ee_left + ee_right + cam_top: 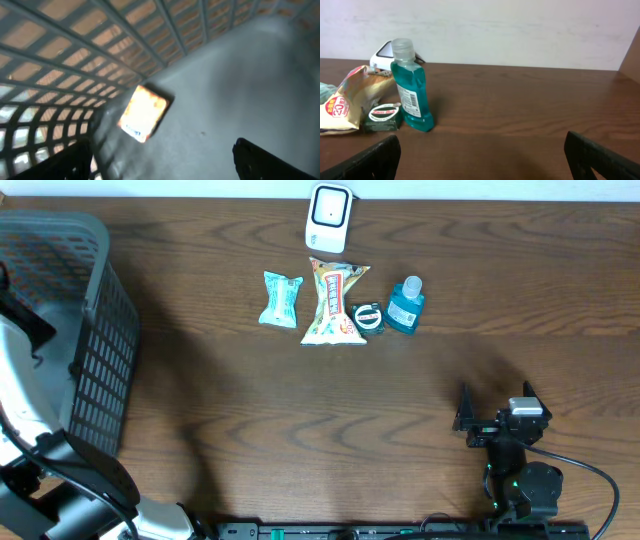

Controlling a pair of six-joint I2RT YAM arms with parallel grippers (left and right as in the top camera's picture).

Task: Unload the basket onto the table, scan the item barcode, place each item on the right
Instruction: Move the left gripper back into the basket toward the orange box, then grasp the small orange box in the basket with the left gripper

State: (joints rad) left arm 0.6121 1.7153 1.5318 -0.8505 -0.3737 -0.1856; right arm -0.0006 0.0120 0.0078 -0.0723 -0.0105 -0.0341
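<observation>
Left wrist view is blurry. My left gripper (165, 165) is down inside the gray basket (100, 330), hidden from overhead, fingers spread wide with nothing between them. A small orange packet (144, 114) lies flat on the basket floor close to the lattice wall, washed out by glare, its print too blurred to read. Its long axis runs lower-left to upper-right in that view. My right gripper (497, 405) sits by the near edge of the dark wood table (300, 430), spread wide, empty. Far side: the white scanner (328, 216), half hidden behind the teal bottle (405, 308) from my right wrist, with snack bag (334, 302), small green box and teal pouch (281, 299) alongside. Pale wall behind.
</observation>
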